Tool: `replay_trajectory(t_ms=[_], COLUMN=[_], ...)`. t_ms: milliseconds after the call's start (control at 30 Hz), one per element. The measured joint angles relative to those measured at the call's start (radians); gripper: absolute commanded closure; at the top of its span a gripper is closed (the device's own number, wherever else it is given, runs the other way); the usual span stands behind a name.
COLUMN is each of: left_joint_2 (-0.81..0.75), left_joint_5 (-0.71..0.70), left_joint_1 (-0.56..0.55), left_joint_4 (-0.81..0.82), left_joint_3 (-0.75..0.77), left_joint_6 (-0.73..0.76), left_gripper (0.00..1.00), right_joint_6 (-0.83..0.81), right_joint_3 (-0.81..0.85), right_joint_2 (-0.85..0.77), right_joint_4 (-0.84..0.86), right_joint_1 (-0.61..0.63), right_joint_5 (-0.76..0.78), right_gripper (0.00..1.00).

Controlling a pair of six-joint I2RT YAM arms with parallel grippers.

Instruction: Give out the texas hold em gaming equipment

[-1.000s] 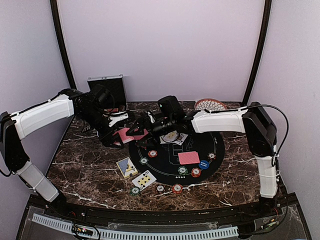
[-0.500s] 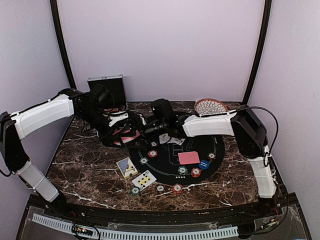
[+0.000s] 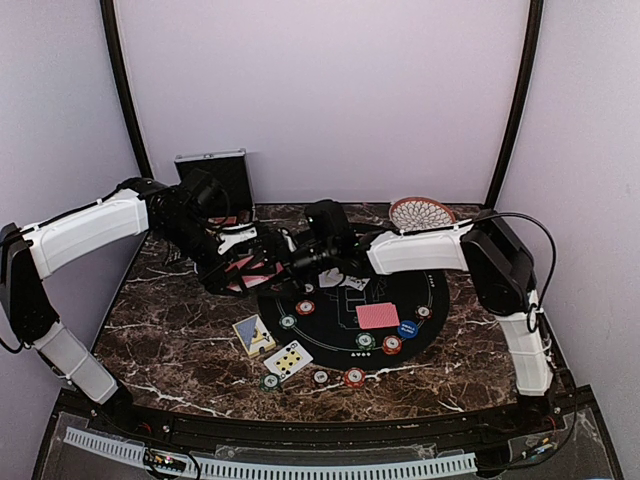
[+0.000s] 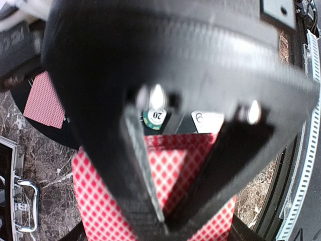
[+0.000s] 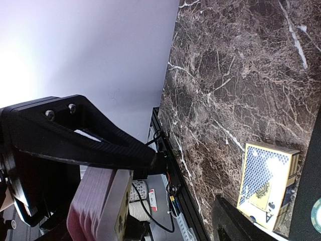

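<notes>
The deck of red-backed playing cards [image 4: 100, 201], printed with a diamond lattice, is clamped between the black wedge-shaped fingers of the left tool [image 4: 168, 221]. It is held over the veined brown marble tabletop [image 3: 170, 330], by the left rim of the round black mat [image 3: 440, 290]. The right tool [image 5: 188, 183] sits beside the deck's stacked edge, jaws apart.

Nine chips [image 3: 365, 340], one loose red-backed card [image 3: 377, 315], one card box [image 3: 254, 335], one case [image 3: 212, 165], one woven dish [image 3: 420, 211].

red-backed cards [image 4: 103, 201] half hidden behind blurred right tool
</notes>
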Motion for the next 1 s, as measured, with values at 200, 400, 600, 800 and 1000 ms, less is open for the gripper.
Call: replay_trajectory(t_ms=[200, 400, 600, 800, 1000], left_joint_2=[0.0, 0.0, 0.0, 0.0, 0.0], left_joint_5=[-0.002, 0.0, -0.001, -0.005, -0.01], left_joint_1=[0.0, 0.0, -0.001, -0.001, 0.0], left_joint_4=[0.0, 0.004, 0.006, 0.015, 0.027], left_joint_3=[-0.001, -0.009, -0.019, -0.022, -0.036], left_joint_6=[0.002, 0.002, 0.002, 0.002, 0.002], left_gripper=[1.0, 1.0, 1.0, 1.0, 1.0], right_joint_6=[-0.021, -0.029, -0.026, -0.048, -0.05], right_joint_3=[-0.041, -0.078, -0.105, -0.108, -0.11], right_joint_2=[-0.051, -0.089, -0.123, -0.148, -0.16], right_joint_4=[-0.002, -0.001, -0.002, -0.034, -0.069], right_joint_1=[-0.016, -0.019, -0.023, -0.03, -0.043], right_joint_5=[0.001, 0.008, 0.011, 0.021, 0.024], right_gripper=[0.47, 0.62, 0.79, 0.93, 1.0])
